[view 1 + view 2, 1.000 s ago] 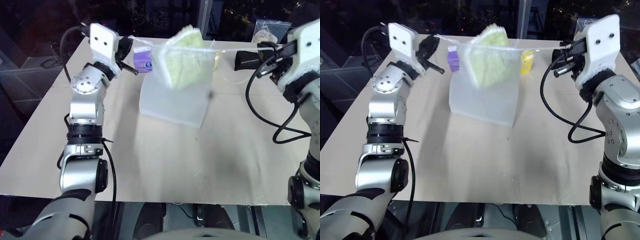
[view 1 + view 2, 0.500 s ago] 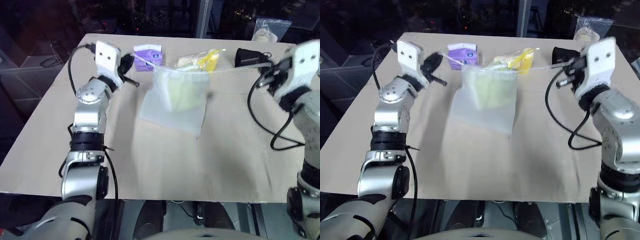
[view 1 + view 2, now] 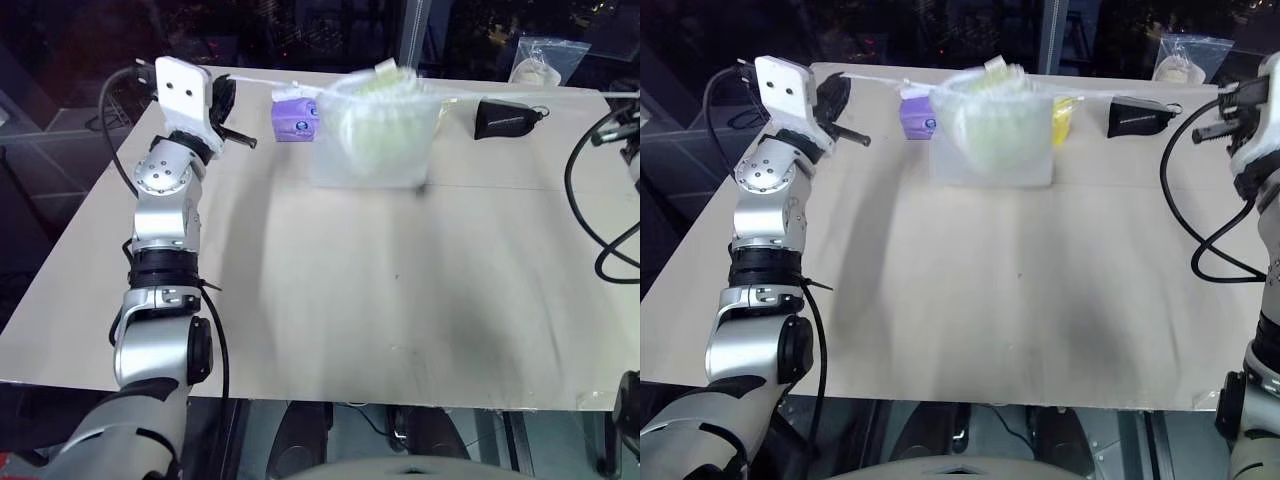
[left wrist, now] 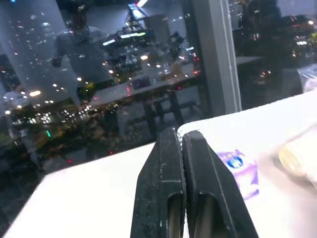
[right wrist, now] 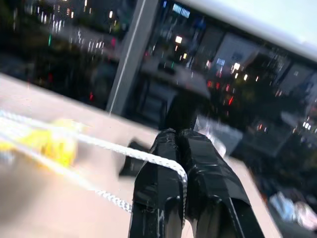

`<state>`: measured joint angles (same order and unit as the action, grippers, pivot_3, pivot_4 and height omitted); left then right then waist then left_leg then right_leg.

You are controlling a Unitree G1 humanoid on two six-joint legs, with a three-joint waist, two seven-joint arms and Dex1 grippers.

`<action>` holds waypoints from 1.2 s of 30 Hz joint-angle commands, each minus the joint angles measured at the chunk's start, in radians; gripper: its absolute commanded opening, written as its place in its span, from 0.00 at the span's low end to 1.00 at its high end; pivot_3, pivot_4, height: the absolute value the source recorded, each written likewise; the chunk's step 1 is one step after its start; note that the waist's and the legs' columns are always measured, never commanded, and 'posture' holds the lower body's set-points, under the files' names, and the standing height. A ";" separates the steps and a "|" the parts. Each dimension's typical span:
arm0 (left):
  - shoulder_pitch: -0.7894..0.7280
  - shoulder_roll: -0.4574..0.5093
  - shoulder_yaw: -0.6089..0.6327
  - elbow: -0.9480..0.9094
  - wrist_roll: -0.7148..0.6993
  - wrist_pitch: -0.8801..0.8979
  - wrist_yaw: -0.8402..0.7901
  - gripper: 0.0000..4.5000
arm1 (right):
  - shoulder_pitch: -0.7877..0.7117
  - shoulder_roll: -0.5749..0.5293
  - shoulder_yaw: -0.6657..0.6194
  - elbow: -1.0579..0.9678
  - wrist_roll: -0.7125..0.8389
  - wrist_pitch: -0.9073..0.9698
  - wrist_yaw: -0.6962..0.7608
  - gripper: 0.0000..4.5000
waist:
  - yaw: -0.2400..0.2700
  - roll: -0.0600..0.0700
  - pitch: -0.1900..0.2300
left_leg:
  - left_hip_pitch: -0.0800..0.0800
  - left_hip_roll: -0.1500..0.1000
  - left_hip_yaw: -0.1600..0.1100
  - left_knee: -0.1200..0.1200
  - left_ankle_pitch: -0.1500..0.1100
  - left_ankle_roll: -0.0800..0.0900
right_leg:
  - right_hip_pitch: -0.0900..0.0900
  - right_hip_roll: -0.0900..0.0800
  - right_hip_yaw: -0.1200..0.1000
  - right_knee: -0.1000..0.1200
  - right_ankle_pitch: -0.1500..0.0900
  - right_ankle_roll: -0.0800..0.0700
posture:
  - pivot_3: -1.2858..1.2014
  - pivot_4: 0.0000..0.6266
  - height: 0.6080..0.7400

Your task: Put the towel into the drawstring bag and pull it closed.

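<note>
In the left eye view we held the bag (image 3: 375, 135) hanging between our two arms above the table (image 3: 330, 300), its mouth still wide, with the towel (image 3: 380, 125) showing pale green through the mesh inside it. Our left gripper (image 3: 222, 100) sat to the bag's left with a cord (image 3: 270, 82) running taut from it to the bag's mouth. In the right eye view our right arm stood well out to the bag's right, and a purple packet (image 3: 915, 112), a yellow item (image 3: 1064, 118) and a black pouch (image 3: 1137, 115) lay behind the bag. In the left wrist view the left fingers (image 4: 198, 193) were pressed together; we could not make out the cord between them there. In the right wrist view our right gripper (image 5: 179, 186) was clenched on a cord (image 5: 148, 157) that looped over its fingertips and ran away towards the bag. We judged the towel already in and the cinching step under way; the next move called for drawing both hands farther apart until the mouth shut fully.
</note>
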<state>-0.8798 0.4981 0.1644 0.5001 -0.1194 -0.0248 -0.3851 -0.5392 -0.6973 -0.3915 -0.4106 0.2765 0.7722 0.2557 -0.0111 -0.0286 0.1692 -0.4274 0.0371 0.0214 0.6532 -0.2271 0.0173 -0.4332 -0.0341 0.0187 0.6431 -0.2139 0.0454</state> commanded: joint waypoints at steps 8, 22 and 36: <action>0.003 0.004 -0.017 -0.079 -0.034 0.085 -0.071 0.02 | 0.004 0.027 -0.041 -0.125 0.099 0.011 0.014 0.00 | -0.001 0.001 0.000 | 0.008 0.001 0.000 -0.002 0.000 0.000 | 0.007 0.001 0.001 -0.001 -0.001 0.001 | 0.52 0.24 1.00; 0.073 -0.036 -0.066 -0.185 -0.048 0.114 -0.130 0.02 | 0.106 0.080 -0.016 -0.137 0.231 -0.023 0.070 0.00 | 0.002 -0.004 -0.017 | 0.019 0.001 0.001 -0.002 -0.002 0.002 | 0.023 0.000 0.000 -0.007 -0.002 0.005 | 0.52 0.24 1.00; -0.065 -0.042 -0.062 -0.115 -0.056 0.141 -0.133 0.02 | -0.098 -0.008 -0.086 -0.116 0.460 0.047 0.018 0.00 | 0.004 0.004 -0.002 | 0.013 0.001 0.002 0.001 -0.001 0.003 | 0.018 0.001 0.002 -0.008 0.006 0.007 | 0.52 0.24 1.00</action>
<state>-0.9880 0.4626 0.1357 0.4062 -0.2029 0.0931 -0.5086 -0.7149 -0.7241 -0.5029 -0.5233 0.7712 0.8197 0.2751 -0.0074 -0.0249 0.1668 -0.4141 0.0378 0.0228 0.6536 -0.2286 0.0200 -0.4150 -0.0336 0.0203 0.6342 -0.2075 0.0522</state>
